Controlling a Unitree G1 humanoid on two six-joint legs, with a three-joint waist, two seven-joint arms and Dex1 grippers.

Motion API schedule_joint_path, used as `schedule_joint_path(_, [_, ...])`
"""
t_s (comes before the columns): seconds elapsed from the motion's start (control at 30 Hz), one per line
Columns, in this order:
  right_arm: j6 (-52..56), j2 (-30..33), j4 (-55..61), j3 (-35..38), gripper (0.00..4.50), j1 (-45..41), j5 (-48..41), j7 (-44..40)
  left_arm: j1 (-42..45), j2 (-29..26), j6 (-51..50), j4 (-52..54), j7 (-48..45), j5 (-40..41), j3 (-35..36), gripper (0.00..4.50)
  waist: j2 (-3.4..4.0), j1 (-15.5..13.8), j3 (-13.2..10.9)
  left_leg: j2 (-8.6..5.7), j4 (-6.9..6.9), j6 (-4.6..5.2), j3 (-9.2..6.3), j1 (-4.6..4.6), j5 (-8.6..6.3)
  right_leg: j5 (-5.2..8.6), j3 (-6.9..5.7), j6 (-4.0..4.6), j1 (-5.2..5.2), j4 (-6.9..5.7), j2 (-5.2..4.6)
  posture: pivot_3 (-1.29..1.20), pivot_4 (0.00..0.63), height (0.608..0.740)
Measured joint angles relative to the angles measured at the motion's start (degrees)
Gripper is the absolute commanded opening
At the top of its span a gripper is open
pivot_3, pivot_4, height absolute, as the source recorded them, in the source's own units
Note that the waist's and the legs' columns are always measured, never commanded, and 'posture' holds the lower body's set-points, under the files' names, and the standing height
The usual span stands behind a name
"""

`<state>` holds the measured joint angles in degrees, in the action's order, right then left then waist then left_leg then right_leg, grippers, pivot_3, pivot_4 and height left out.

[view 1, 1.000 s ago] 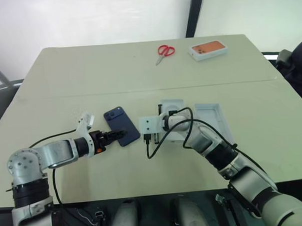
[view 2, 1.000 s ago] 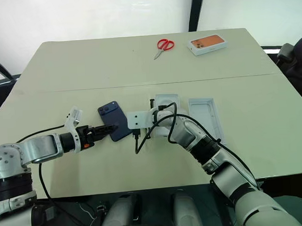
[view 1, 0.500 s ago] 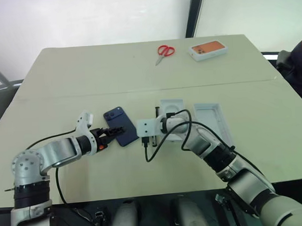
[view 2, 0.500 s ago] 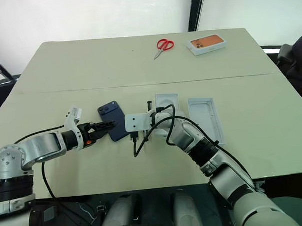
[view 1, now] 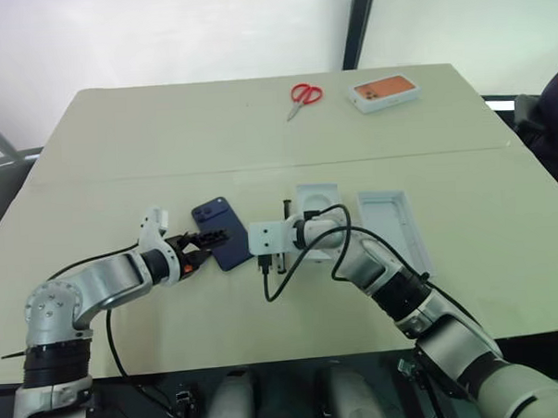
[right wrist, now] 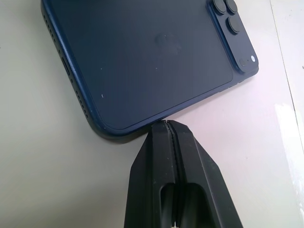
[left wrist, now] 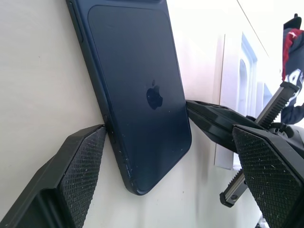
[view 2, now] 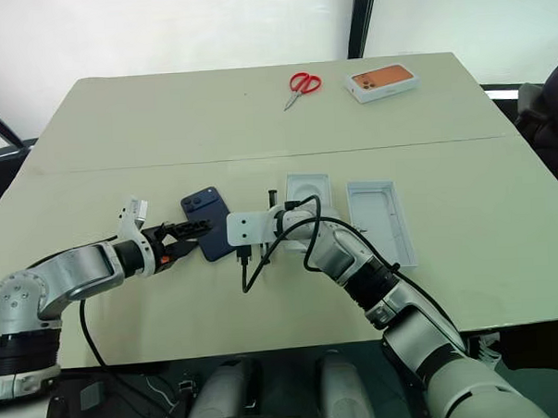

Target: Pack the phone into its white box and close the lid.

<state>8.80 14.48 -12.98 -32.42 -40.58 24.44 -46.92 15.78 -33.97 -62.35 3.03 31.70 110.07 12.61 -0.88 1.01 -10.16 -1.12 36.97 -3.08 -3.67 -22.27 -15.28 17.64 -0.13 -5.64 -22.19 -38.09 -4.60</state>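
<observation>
The phone (view 1: 223,232), dark navy and back side up, lies flat on the table left of centre. My left gripper (left wrist: 168,142) is open with one finger on each side of the phone's near end; one pad (left wrist: 88,156) rests against its edge. My right gripper (right wrist: 166,126) is shut, its tip touching the phone's other long edge. The lid (view 1: 394,224) lies inside up to the right. Between it and the phone sits a white piece with a rounded recess (view 1: 317,196), partly behind my right arm. I cannot tell whether that is the white box.
Red scissors (view 1: 304,96) and a white box with an orange top (view 1: 383,91) lie at the table's far side. A black cable (view 1: 275,285) loops from my right wrist down onto the table in front of the phone.
My left gripper has rolled, so its fingers now straddle the phone's near end. The right gripper has slid a little left against the phone's edge. The phone has turned slightly.
</observation>
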Motion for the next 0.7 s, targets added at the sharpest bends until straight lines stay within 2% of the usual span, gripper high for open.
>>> schedule_joint_path(0.43, [-0.8, -2.5, -1.0, -0.1, 0.0, 0.1, 0.0, 0.0, 1.4, 0.3, 4.3, -0.1, 0.0, 1.7, -4.1, 4.42, -0.02, -0.2, 0.0, -0.01, -0.02, -0.08, 0.01, -0.1, 0.04, 0.0, 0.0, 0.0, -0.07, 0.08, 0.0, 0.0, 0.15, 0.74])
schedule_joint_path(0.67, [-0.9, -3.0, -0.9, -0.1, 0.0, 0.3, -0.1, 0.3, 1.5, -3.1, 3.6, -0.1, -1.7, 0.4, -5.0, 4.42, -0.01, 0.2, 0.0, -0.01, -0.1, -0.08, 0.04, -0.1, 0.05, 0.0, 0.0, 0.0, -0.15, 0.08, 0.05, 0.0, 0.15, 0.74])
schedule_joint_path(0.7, [-0.9, -3.0, -0.9, -0.1, 0.0, 0.3, -0.1, 0.3, 1.5, -3.7, 3.4, -0.3, -2.1, 0.2, -5.0, 4.19, -0.01, 0.2, 0.0, 0.0, -0.12, -0.08, 0.04, -0.1, 0.05, 0.0, 0.0, 0.0, -0.16, 0.07, 0.05, 0.0, 0.15, 0.74])
